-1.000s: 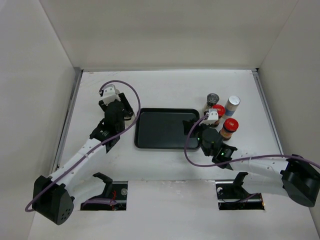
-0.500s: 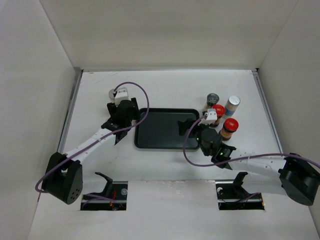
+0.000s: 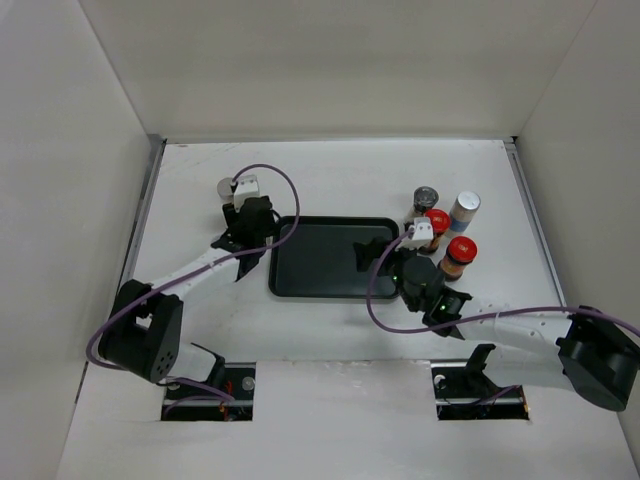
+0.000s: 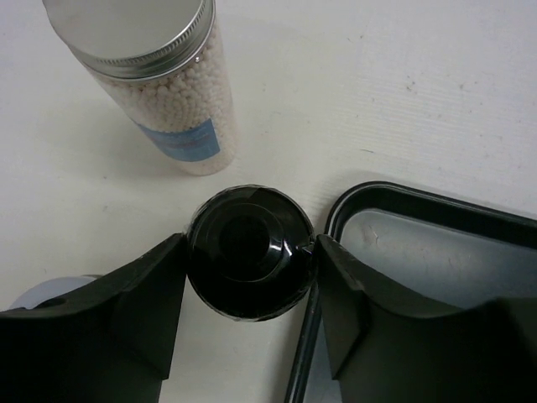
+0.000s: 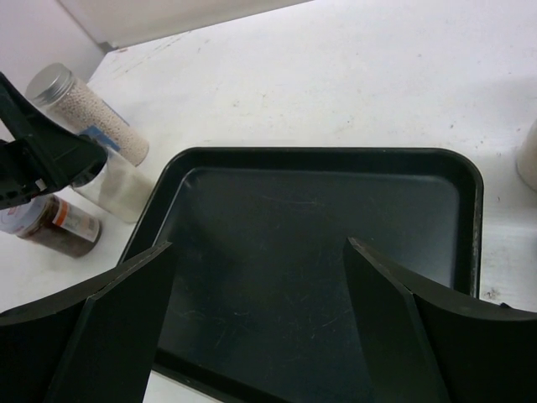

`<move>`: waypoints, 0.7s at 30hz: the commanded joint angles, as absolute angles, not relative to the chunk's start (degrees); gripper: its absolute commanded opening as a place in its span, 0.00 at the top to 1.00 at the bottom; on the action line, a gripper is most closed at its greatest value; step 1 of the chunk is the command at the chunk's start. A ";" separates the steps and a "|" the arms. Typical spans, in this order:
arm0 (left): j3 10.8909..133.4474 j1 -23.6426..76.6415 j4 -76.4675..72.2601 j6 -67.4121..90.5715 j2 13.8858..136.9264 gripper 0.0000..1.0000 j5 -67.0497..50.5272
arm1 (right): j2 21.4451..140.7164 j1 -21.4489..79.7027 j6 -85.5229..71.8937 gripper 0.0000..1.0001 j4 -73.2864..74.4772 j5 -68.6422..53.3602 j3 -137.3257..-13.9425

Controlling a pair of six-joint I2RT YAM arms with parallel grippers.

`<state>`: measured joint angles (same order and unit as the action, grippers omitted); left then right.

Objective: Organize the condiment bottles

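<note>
Left claw (image 4: 250, 256) grips the black-capped bottle (image 4: 250, 277) beside the tray (image 4: 403, 198); it should lift straight up, clear of the silver-capped jar (image 4: 159, 80); right claw (image 5: 256, 248) hangs open

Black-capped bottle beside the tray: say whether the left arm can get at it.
Likely yes: the left gripper closes on the black-capped bottle, fingers against both sides of its cap; the silver-capped jar stands apart.
</note>
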<state>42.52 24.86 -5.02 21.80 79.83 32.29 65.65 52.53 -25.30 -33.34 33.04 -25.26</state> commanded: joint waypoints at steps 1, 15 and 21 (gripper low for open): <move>45.00 24.21 -9.67 20.66 78.41 0.58 31.99 | 63.99 51.81 -25.75 0.13 -37.09 31.82 -24.35; 46.85 34.31 -13.97 16.43 68.19 0.68 36.48 | 62.06 50.67 -26.37 0.12 -38.23 32.69 -22.77; 47.99 36.69 -16.78 18.63 75.66 0.68 34.72 | 59.85 49.44 -26.80 0.12 -38.58 34.37 -21.45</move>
